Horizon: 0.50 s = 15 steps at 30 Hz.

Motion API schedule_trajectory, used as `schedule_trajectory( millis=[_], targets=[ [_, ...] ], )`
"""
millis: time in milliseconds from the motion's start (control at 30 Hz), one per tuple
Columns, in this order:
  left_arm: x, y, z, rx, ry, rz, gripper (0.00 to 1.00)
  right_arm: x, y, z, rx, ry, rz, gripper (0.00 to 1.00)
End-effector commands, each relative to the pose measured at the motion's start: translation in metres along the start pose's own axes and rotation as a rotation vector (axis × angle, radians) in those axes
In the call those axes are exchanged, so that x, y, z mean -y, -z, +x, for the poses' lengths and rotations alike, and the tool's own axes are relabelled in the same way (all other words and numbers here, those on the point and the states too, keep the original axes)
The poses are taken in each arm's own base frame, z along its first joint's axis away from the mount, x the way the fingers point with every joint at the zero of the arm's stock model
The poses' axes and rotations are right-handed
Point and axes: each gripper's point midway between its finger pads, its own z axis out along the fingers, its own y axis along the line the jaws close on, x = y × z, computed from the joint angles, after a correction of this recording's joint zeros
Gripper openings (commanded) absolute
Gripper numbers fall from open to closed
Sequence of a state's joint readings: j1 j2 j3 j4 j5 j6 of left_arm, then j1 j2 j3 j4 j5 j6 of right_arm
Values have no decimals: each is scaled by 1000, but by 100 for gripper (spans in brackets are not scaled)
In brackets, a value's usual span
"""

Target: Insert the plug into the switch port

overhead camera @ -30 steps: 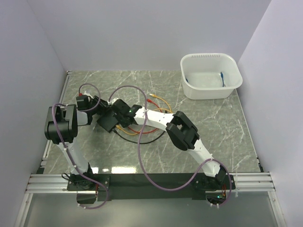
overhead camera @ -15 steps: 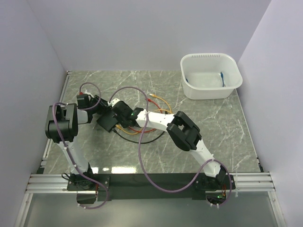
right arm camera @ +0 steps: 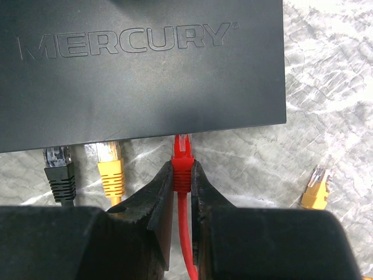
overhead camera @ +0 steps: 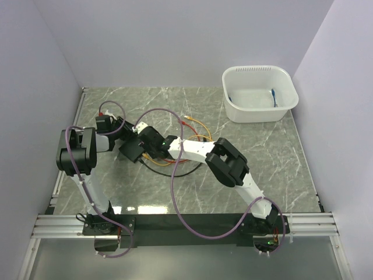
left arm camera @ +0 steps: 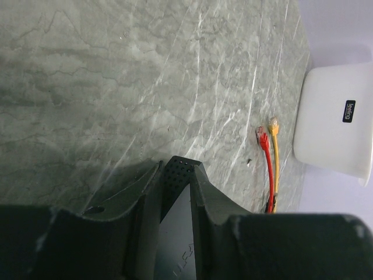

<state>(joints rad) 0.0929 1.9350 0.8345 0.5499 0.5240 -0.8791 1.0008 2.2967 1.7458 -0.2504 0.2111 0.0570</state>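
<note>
The switch is a flat black box marked MERCURY; its port side faces my right gripper. That gripper is shut on the boot of a red plug. The plug's clear tip meets the box's edge, and the port itself is hidden under that edge. To the left, a black plug and a yellow plug sit at the same edge. My left gripper is shut on a corner of the box. From above, the two grippers meet at the box, left of centre.
A loose yellow plug lies right of my right gripper. Another red plug and yellow plug lie on the marble table toward the white tub. Red, yellow and black cables loop under the right arm.
My right gripper has barely moved, still holding the red plug. The left gripper and the box have held still.
</note>
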Motion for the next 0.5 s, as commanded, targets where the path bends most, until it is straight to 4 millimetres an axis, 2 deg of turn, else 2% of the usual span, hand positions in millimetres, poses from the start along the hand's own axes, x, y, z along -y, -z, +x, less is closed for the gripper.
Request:
schedule_trajectory(
  millis=[0,100,133,267,300,333,467],
  targets=[
    [-2,-2,42,-134,35,-13,30,6,3,-44,163,-16,31,0],
    [-3,-3,48,-147,46,-13,30,8,5,-49,190,-27,36,0],
    [-2,-4,52,-152,47,-12,30,9,4,-44,186,-28,40,0],
    [-2,-6,63,-168,54,-17,30,15,7,-45,211,-54,51,0],
    [-2,-6,63,-168,60,-21,30,15,9,-51,238,-70,49,0],
    [1,-8,74,-190,51,-18,30,17,8,-52,241,-74,46,0],
    [0,-9,93,-215,46,-33,30,19,6,-60,262,-88,35,0]
  ],
)
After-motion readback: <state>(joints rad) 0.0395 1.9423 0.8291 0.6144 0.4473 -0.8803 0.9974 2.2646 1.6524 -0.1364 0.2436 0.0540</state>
